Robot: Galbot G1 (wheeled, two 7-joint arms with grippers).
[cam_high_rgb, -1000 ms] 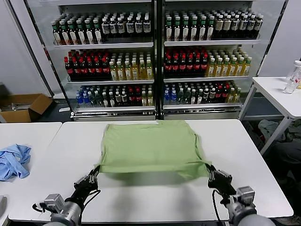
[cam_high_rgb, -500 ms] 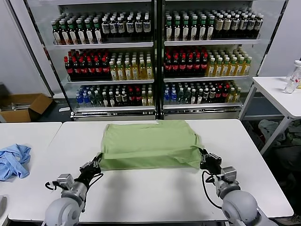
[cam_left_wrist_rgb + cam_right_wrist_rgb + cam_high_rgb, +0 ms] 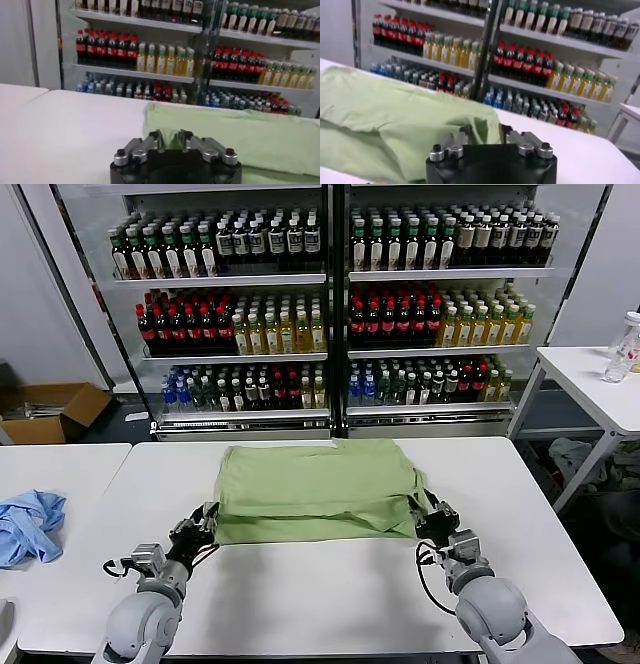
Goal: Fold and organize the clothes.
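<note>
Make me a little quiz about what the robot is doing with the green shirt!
1. True or false: the green shirt lies on the white table.
2. What does the left gripper let go of? A. a bottle B. the shirt's corner C. the blue cloth
3. Fill in: the right gripper lets go of the shirt's other near ____.

Key: 1 true; 2 B; 3 corner.
</note>
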